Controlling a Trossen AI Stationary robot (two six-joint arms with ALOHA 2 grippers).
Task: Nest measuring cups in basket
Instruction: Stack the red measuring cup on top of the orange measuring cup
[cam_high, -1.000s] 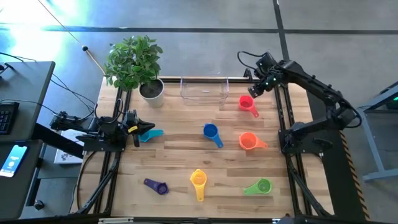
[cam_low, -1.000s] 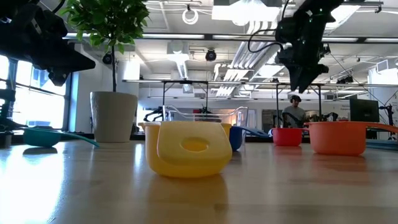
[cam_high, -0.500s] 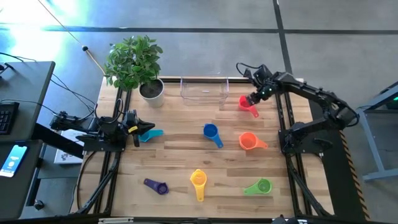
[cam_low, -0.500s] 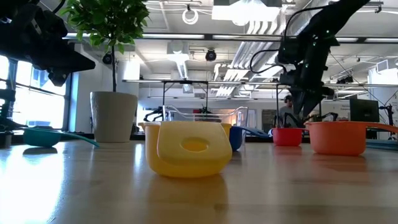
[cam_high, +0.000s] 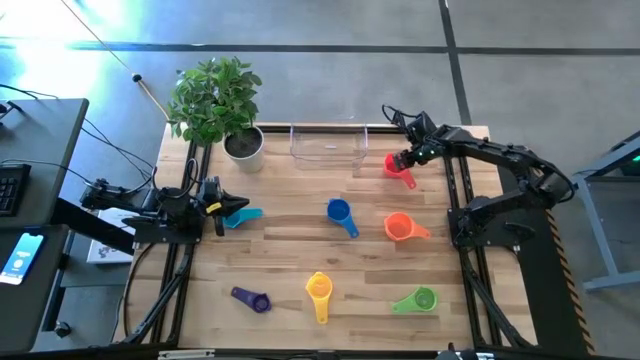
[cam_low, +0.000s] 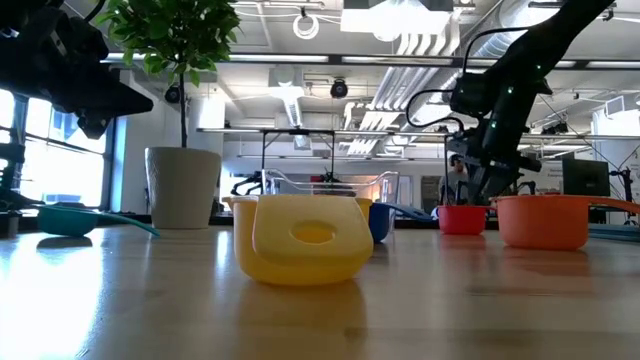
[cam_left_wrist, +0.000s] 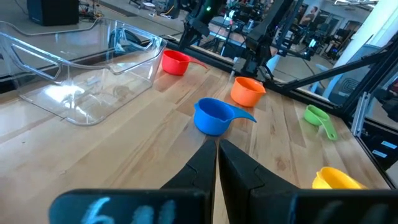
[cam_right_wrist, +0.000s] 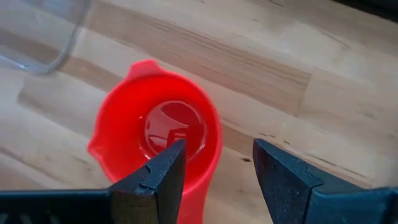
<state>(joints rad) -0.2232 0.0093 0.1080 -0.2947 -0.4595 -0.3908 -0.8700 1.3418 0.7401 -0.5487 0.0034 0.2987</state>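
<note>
The red cup (cam_right_wrist: 155, 137) stands upright on the table, just right of the clear basket (cam_high: 328, 143). My right gripper (cam_right_wrist: 217, 152) hangs open close over it, pointing steeply down. One finger (cam_right_wrist: 163, 171) is over the bowl and the other (cam_right_wrist: 283, 177) is outside the rim on the handle side. I see no touch. My left gripper (cam_left_wrist: 217, 149) is shut at the table's left edge, above the teal cup (cam_high: 247, 215). Blue (cam_high: 340, 212), orange (cam_high: 402, 228), yellow (cam_high: 319, 290), green (cam_high: 420, 299) and purple (cam_high: 250, 298) cups lie apart on the table.
A potted plant in a white pot (cam_high: 243, 147) stands at the far left, beside the basket. The basket's near wall (cam_left_wrist: 81, 93) rises a little left of the red cup. Bare wood lies between the scattered cups in the middle of the table.
My right gripper has come down from higher above the red cup to just over it. It has rolled a little on the way and stayed open. The cups have not moved.
</note>
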